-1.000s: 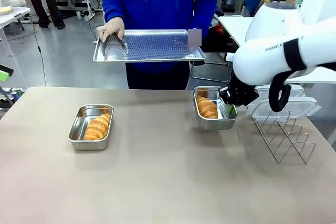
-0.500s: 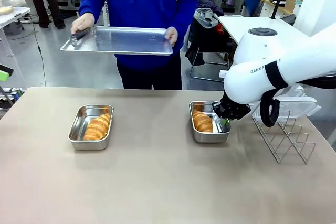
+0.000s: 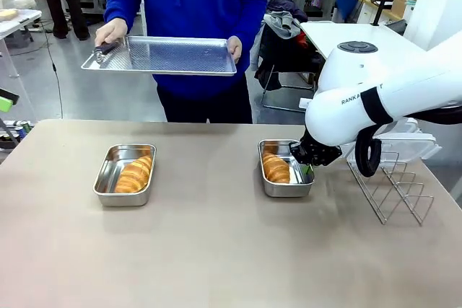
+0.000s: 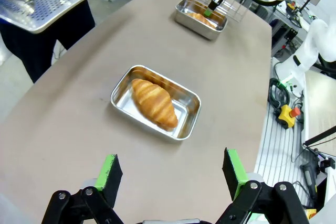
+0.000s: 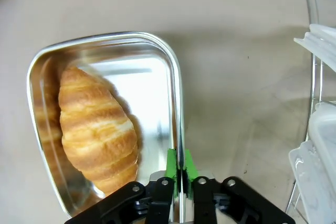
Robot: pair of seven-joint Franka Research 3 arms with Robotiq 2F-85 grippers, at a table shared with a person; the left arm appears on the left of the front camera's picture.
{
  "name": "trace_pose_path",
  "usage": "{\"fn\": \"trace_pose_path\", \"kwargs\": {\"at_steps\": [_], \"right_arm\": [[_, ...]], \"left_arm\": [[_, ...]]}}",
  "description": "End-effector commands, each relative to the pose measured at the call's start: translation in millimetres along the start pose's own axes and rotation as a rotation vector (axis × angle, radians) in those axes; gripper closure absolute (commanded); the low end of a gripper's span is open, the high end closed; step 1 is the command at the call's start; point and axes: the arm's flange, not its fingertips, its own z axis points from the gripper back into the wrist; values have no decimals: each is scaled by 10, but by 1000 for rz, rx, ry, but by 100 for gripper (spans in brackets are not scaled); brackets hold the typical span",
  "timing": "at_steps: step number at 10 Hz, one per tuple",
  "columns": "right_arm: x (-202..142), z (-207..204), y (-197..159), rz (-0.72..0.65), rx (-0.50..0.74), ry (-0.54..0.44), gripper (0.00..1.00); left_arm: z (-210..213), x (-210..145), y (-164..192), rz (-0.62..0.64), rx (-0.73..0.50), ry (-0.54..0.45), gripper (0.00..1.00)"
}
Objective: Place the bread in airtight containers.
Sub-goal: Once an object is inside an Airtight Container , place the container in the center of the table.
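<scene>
The right arm is showing a white rounded shell, a dark grey joint cap, 1 black band, grey lettering and a looping black cable. The left gripper is showing black links, silver screws and 2 green pads. The person is wearing a blue long-sleeved top.

Beige table, left tin, right tin, wire rack
</scene>
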Motion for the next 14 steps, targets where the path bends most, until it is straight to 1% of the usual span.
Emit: {"fn": "trace_pose_path", "kwargs": {"at_steps": [1,2,4,5,6,7,8,9,10,11,12,14], "right_arm": [[-4,-42,44,-38,-40,-36,39],[-5,-40,40,-43,-41,-36,0],[3,84,17,-45,-36,-63,0],[2,215,4,-41,-28,-90,15],[-10,383,-3,-20,-22,-131,6],[-31,568,-26,17,4,-176,0],[-54,829,-100,82,74,-234,0],[-52,1141,-238,171,180,-288,0],[2,1493,-479,273,286,-366,0],[48,1710,-732,393,350,-431,0],[77,1865,-966,493,487,-438,0],[127,1966,-1366,659,642,-424,0]], "left_arm": [[26,3,-25,-17,-9,0,0],[26,3,-25,-17,-9,0,0],[26,3,-25,-17,-9,0,0],[26,3,-25,-17,-9,0,0],[26,3,-25,-17,-9,0,0],[26,3,-25,-17,-9,0,0],[26,3,-25,-17,-9,0,0],[26,3,-25,-17,-9,0,0],[26,3,-25,-17,-9,0,0],[26,3,-25,-17,-9,0,0],[26,3,-25,-17,-9,0,0],[26,3,-25,-17,-9,0,0]]}}
